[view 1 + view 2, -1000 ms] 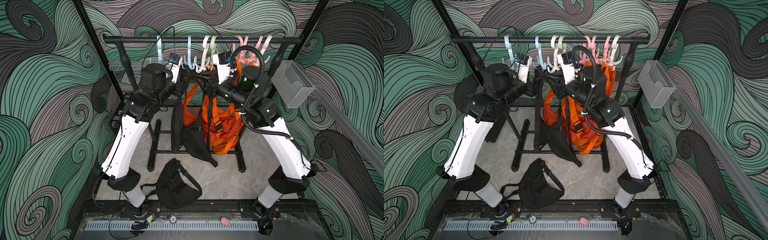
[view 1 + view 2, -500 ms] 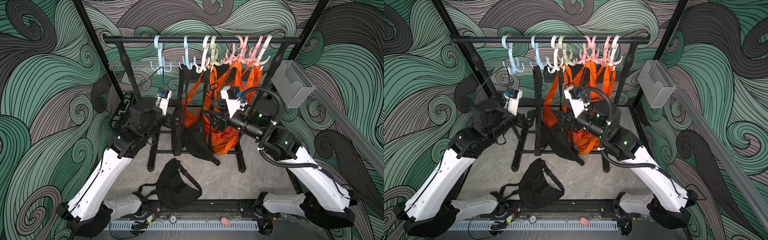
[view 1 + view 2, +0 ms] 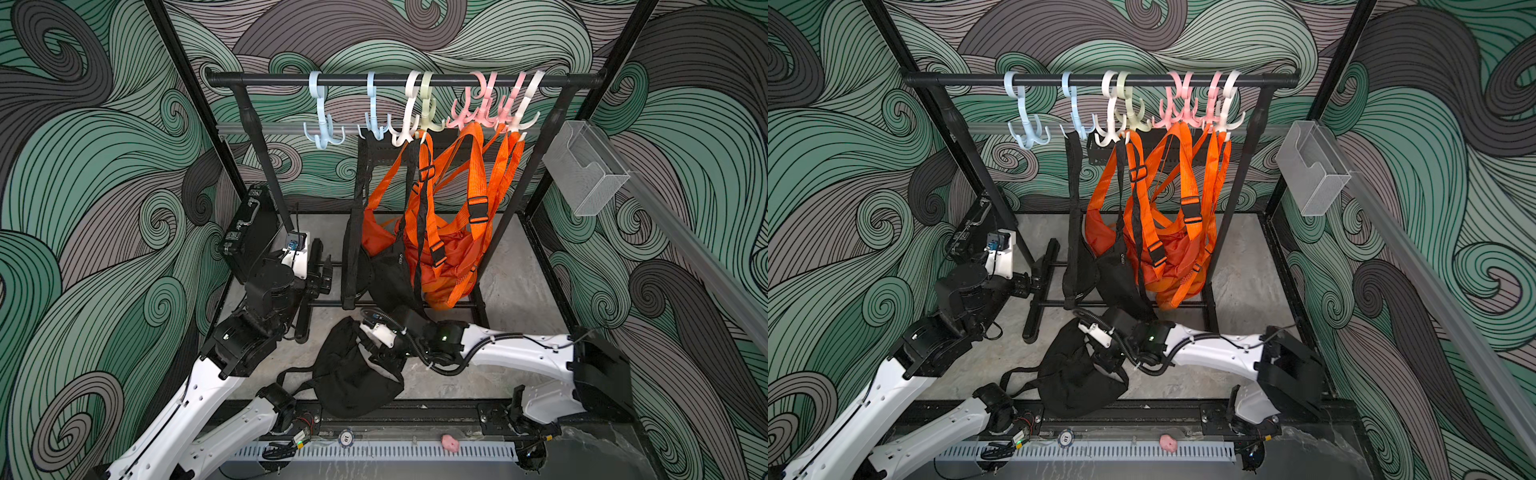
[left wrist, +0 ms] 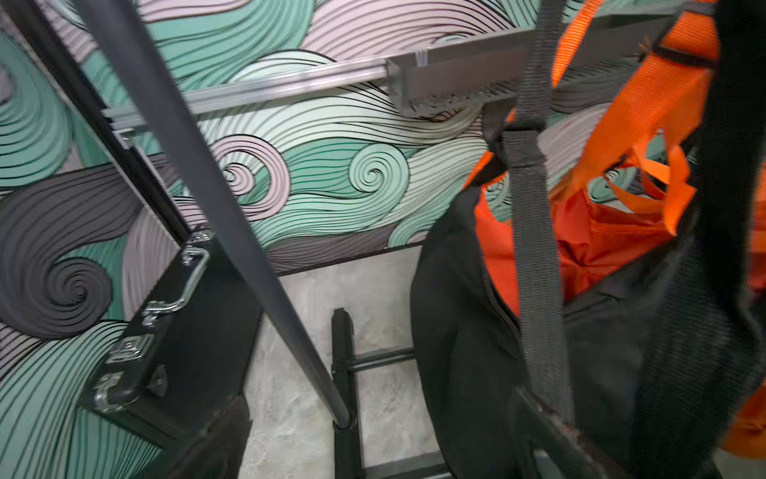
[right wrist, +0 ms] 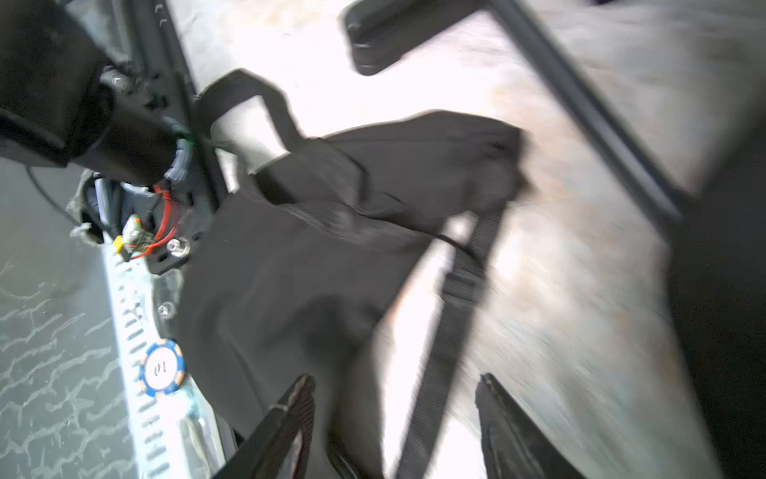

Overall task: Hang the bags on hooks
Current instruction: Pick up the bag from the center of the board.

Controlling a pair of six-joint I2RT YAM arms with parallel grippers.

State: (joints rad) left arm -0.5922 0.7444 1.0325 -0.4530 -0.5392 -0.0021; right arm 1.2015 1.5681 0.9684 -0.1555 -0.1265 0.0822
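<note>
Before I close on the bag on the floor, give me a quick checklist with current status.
1. Right gripper open: ok, jaws apart above the black bag on the floor.
2. Strap in the gap: ok, it runs between the jaws in the right wrist view.
3. Gripper low enough: cannot tell, view blurred.
4. Strap loop clear of the left arm's base: cannot tell.
5. Free hook: ok, the pale blue hook nearest the left arm is empty.
6. Left gripper empty: ok, open beside the hanging black bag.
</note>
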